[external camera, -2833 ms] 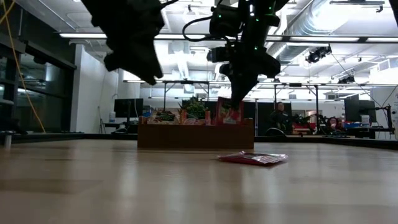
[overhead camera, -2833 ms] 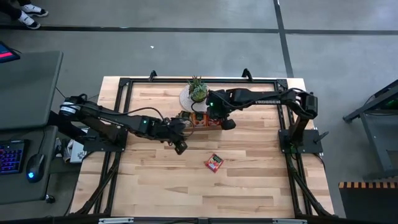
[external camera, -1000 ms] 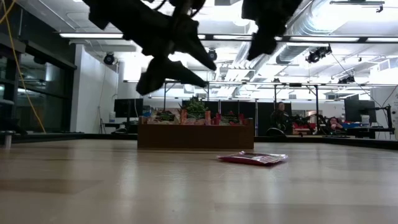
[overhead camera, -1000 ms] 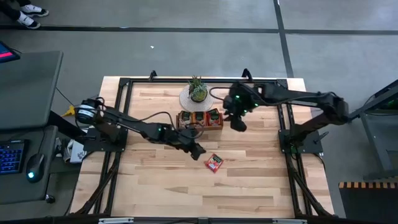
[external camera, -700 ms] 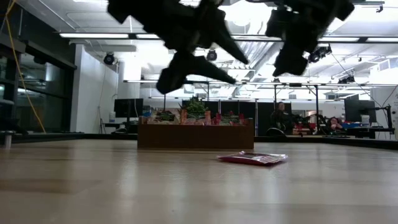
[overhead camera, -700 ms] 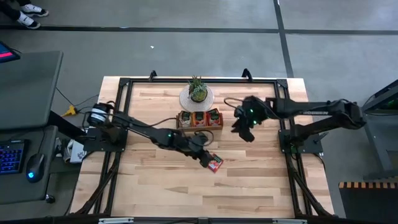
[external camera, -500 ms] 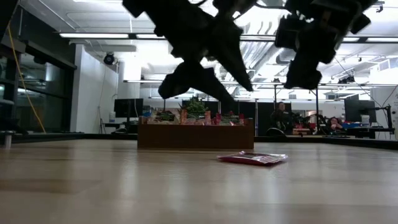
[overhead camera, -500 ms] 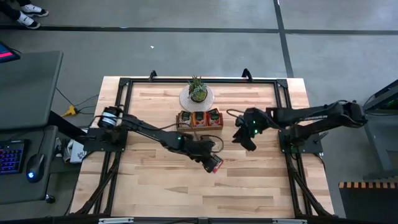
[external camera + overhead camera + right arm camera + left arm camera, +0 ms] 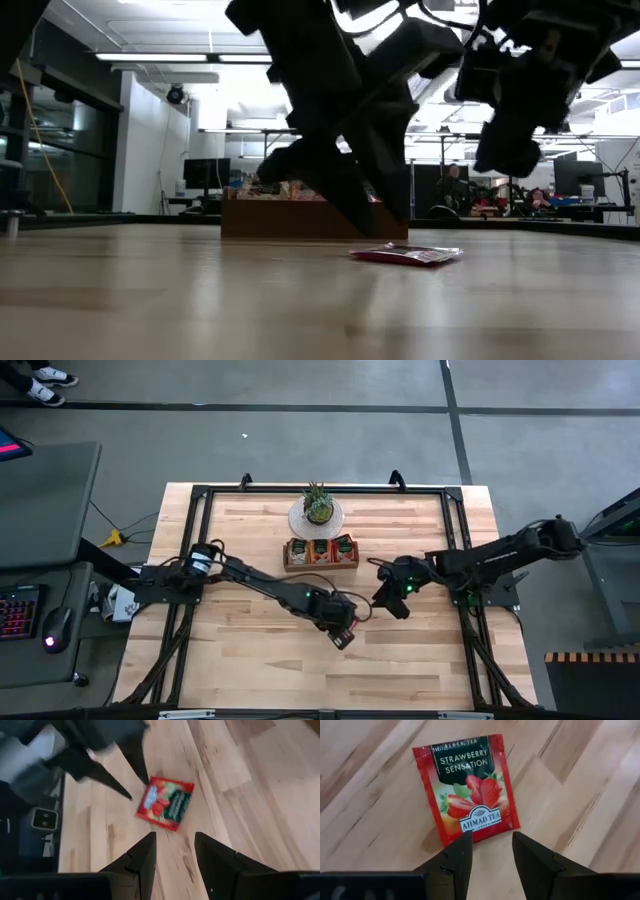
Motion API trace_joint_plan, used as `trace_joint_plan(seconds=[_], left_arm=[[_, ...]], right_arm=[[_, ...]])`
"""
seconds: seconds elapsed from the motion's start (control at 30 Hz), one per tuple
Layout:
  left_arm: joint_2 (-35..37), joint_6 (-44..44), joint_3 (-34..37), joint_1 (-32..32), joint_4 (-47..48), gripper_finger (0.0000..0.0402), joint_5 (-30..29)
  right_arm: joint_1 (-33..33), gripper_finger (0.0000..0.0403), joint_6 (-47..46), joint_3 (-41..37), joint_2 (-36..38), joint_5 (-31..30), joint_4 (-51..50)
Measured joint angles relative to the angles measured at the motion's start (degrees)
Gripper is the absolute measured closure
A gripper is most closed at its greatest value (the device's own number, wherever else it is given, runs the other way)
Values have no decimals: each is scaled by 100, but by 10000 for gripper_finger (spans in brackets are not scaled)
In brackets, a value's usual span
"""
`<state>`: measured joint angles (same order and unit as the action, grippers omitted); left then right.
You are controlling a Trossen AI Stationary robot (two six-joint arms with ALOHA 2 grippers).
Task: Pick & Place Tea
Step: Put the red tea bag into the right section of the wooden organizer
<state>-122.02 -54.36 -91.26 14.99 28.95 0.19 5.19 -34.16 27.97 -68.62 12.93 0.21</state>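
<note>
One red tea sachet (image 9: 467, 787) with a strawberry picture lies flat on the wooden table (image 9: 250, 660), near the middle; it also shows as the flat sachet (image 9: 405, 254) in the low view. My left gripper (image 9: 492, 845) hangs open just above the sachet's near edge, slanting down, fingers apart and touching nothing. In the high view my left gripper (image 9: 345, 633) covers the sachet. My right gripper (image 9: 390, 600) hovers open to the sachet's right, clear of it, and looks down on the sachet (image 9: 166, 802).
A brown wooden tray (image 9: 320, 550) holding more sachets stands behind the sachet toward the far edge, with a potted plant (image 9: 318, 510) on a white plate behind it. A black frame (image 9: 200, 495) runs around the table.
My left gripper has gone toward the table's right and near edges and sunk, tipping further down, until it stands over the sachet. My right gripper has drawn away from the tray toward the near edge. The sachet has lain still.
</note>
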Motion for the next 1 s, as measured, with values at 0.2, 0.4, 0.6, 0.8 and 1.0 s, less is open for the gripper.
trace_joint_plan(seconds=[0.2, 0.4, 0.6, 0.8, 1.0], left_arm=[[-182, -111, -37, 26, 271, 264, -69], [-327, -228, -35, 43, 4, 264, -163], [-341, -289, -33, 87, 57, 264, -229], [-346, -294, -26, 85, 55, 264, -410], [-352, -289, -21, 85, 61, 264, -420]], right_arm=[[88, 272, -340, -94, -424, -92, 424], [86, 272, -637, -76, -1159, -6, 1146], [84, 272, -1111, -87, -2058, 381, 1958], [90, 272, -1489, -49, -2692, 728, 2597], [95, 272, -1538, 129, -2782, 862, 2666]])
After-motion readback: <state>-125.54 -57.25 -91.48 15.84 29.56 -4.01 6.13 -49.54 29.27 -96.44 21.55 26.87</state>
